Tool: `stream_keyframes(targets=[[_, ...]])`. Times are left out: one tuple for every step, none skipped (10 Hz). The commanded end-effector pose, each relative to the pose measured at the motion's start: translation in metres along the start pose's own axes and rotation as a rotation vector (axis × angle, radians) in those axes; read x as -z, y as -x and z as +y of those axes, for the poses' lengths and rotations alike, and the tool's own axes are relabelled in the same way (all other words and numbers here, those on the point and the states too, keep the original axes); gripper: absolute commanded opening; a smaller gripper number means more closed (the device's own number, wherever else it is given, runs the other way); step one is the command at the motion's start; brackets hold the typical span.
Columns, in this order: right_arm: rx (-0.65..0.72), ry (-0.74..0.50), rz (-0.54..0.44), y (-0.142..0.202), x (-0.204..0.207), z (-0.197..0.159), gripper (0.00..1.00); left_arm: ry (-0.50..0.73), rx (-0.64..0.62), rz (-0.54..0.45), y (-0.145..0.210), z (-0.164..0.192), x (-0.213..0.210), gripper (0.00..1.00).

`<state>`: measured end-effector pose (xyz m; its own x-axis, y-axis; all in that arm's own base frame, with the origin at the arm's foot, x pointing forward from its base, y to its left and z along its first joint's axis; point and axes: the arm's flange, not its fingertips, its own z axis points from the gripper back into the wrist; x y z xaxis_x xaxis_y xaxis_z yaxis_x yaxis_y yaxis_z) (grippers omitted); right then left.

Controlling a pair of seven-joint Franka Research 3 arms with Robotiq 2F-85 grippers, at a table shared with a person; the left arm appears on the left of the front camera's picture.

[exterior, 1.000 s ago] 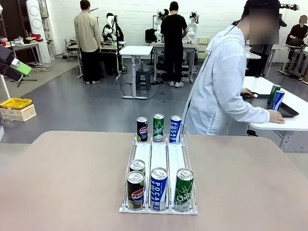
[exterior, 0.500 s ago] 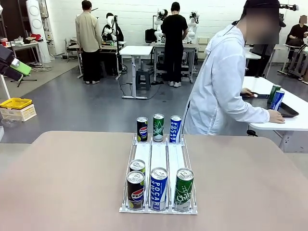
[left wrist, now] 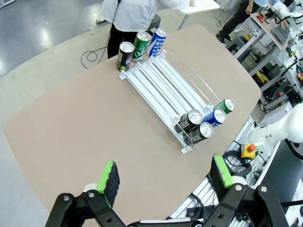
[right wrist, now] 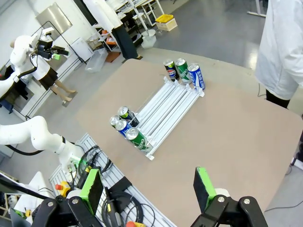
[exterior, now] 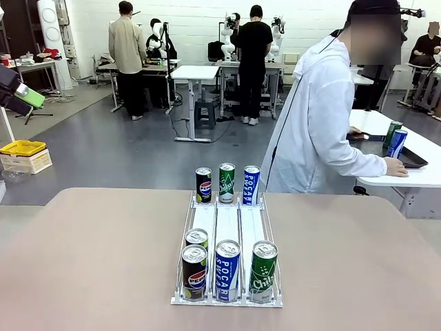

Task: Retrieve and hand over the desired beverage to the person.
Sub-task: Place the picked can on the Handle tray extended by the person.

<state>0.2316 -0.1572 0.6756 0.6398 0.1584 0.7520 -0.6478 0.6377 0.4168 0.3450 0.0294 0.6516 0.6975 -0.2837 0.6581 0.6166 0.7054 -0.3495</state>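
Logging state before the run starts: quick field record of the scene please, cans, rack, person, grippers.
rack: white three-lane rack on the tan table
near end: Pepsi can with a second can behind it, Pocari Sweat can, green Chilsung can
far end: Pepsi, green, Pocari, all upright
person: person at far side, turned toward a side table, one hand resting on it
left gripper: left gripper open, above the table, holding nothing
right gripper: right gripper open, holding nothing
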Motion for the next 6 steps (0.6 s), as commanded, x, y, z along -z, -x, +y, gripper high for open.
stream_keyframes(targets=[[-0.012, -0.028, -0.024, -0.0008, 0.0001, -0.0005, 1.0, 0.001, -0.001, -0.002, 0.0004, 0.0006, -0.0005, 1.0], [-0.012, -0.028, -0.024, -0.0008, 0.0001, -0.0005, 1.0, 0.001, -0.001, -0.002, 0.0004, 0.0006, -0.0005, 1.0], [-0.012, -0.028, -0.024, -0.0008, 0.0001, -0.0005, 1.0, 0.001, -0.001, -0.002, 0.0004, 0.0006, -0.0005, 1.0], [-0.012, -0.028, -0.024, -0.0008, 0.0001, -0.0005, 1.0, 0.001, -0.001, -0.002, 0.0004, 0.0006, -0.0005, 1.0], [-0.012, -0.028, -0.024, -0.0008, 0.0001, -0.0005, 1.0, 0.001, -0.001, -0.002, 0.0004, 0.0006, -0.0005, 1.0], [-0.012, -0.028, -0.024, -0.0008, 0.0001, -0.0005, 1.0, 0.001, -0.001, -0.002, 0.0004, 0.0006, -0.0005, 1.0]])
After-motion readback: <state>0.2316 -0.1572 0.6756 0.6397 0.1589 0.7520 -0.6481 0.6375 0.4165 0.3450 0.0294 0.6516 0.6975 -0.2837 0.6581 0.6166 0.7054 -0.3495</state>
